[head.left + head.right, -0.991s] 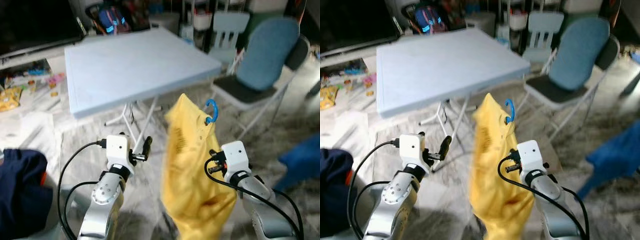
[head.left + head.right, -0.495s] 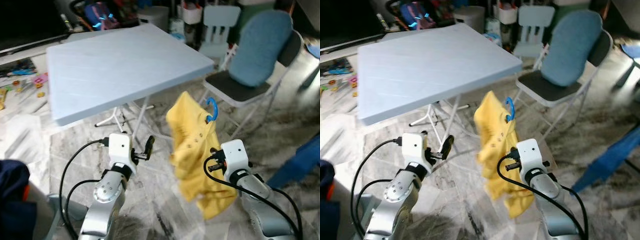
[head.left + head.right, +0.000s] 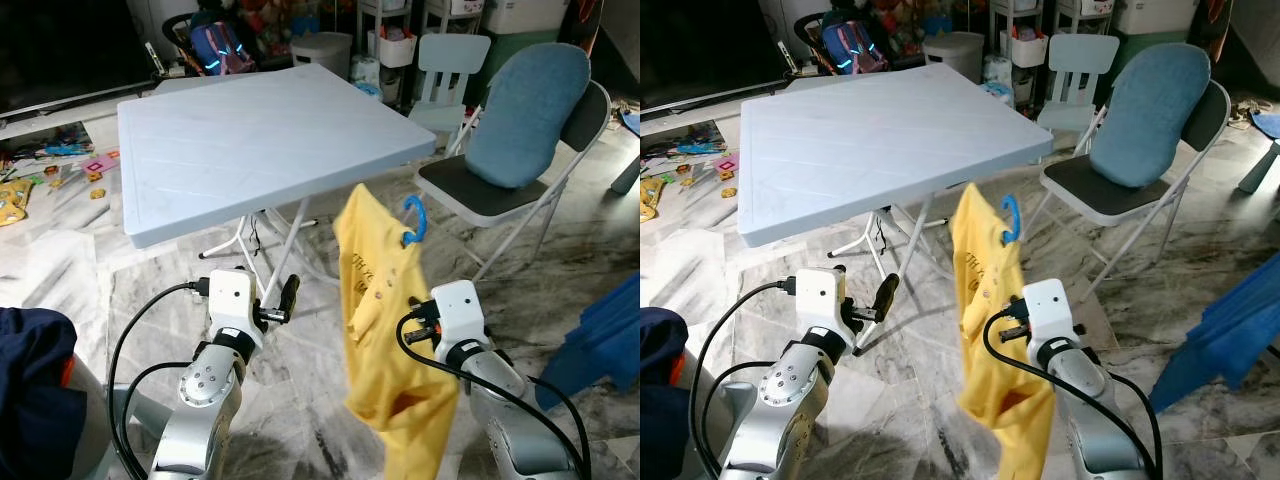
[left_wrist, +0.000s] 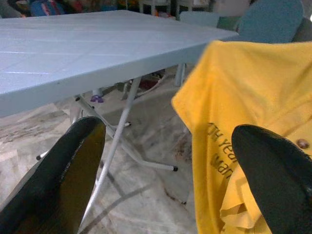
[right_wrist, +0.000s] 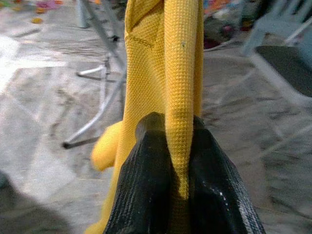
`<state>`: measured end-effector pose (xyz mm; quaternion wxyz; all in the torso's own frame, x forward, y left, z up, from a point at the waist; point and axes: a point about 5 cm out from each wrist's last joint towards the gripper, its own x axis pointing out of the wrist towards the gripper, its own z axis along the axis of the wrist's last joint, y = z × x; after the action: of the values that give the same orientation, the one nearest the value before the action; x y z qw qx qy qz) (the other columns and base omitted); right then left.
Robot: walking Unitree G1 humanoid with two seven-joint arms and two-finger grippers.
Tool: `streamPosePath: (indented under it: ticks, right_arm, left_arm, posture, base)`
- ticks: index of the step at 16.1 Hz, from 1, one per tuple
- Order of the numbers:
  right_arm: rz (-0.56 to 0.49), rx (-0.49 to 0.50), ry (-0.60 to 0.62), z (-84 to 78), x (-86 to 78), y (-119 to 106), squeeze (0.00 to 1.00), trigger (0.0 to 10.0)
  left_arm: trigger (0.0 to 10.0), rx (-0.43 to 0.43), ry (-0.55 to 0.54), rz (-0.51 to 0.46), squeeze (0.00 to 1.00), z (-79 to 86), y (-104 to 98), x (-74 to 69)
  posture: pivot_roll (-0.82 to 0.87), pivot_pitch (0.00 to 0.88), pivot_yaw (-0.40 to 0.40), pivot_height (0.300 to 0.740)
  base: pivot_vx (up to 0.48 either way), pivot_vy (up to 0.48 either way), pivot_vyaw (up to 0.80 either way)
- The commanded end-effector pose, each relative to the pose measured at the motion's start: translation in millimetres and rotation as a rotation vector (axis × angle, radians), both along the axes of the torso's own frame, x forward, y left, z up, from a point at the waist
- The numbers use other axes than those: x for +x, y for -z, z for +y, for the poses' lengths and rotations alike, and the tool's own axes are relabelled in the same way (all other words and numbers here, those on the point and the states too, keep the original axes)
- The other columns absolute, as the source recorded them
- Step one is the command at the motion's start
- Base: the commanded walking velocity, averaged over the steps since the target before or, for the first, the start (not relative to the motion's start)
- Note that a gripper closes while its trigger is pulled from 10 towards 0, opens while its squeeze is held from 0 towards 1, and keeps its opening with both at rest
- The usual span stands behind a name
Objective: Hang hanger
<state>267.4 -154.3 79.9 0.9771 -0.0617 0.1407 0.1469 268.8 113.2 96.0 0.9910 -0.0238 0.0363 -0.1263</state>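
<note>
The right gripper [image 5: 168, 146] keeps pinching the yellow shirt [image 3: 385, 330] on its blue hanger [image 3: 415, 215]. The shirt has swung back down, not hung yet. The left gripper [image 4: 165, 161] is open.

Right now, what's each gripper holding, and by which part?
Right gripper pinches a fold of the yellow shirt on its blue hanger. Left gripper is open, holding nothing.

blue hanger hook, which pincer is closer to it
Right. The right pincer is clamped on the yellow shirt just below the blue hanger hook; the left pincer is open off to the shirt's left, touching nothing.
</note>
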Motion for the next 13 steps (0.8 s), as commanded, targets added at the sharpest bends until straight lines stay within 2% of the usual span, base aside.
streamPosePath:
  ticks: [1,3,4,8,10,13]
  right_arm:
    - [-0.057,0.117,-0.153,16.6,-1.5,-20.3,0.0,10.0]
    - [-0.037,0.139,-0.347,23.7,-13.4,-31.2,0.0,10.0]
    - [-0.036,0.136,-0.366,23.5,-14.7,-32.2,0.0,10.0]
    - [0.033,0.163,-0.668,17.7,-35.0,-51.8,0.0,10.0]
    - [0.069,0.156,-0.759,15.9,-41.9,-55.7,0.0,10.0]
    - [0.045,0.153,-0.736,16.5,-34.7,-60.8,0.0,10.0]
  left_arm:
    - [10.0,0.05,0.056,0.013,0.0,-3.6,2.3,2.7]
    - [10.0,0.088,0.118,-0.011,0.0,-7.9,0.9,4.7]
    - [10.0,0.088,0.119,-0.011,0.0,-8.1,0.8,5.0]
    - [10.0,0.086,0.119,-0.022,0.0,-7.1,-0.9,9.7]
    - [10.0,0.087,0.124,-0.025,0.0,-8.2,-0.5,9.3]
    - [10.0,0.07,0.134,-0.021,0.0,-12.3,0.4,7.8]
  posture:
    - [-0.13,0.0,0.059,0.74]
    - [-0.13,0.0,0.052,0.74]
    - [-0.13,0.0,0.05,0.74]
    - [-0.14,0.0,0.049,0.74]
    - [-0.14,0.0,0.048,0.74]
    - [-0.14,0.0,0.048,0.74]
  base:
    - [0.0,0.0,0.0]
    - [0.0,0.0,0.0]
    - [0.0,0.0,0.0]
    - [0.0,0.0,0.0]
    - [0.0,0.0,0.0]
    - [0.0,0.0,0.0]
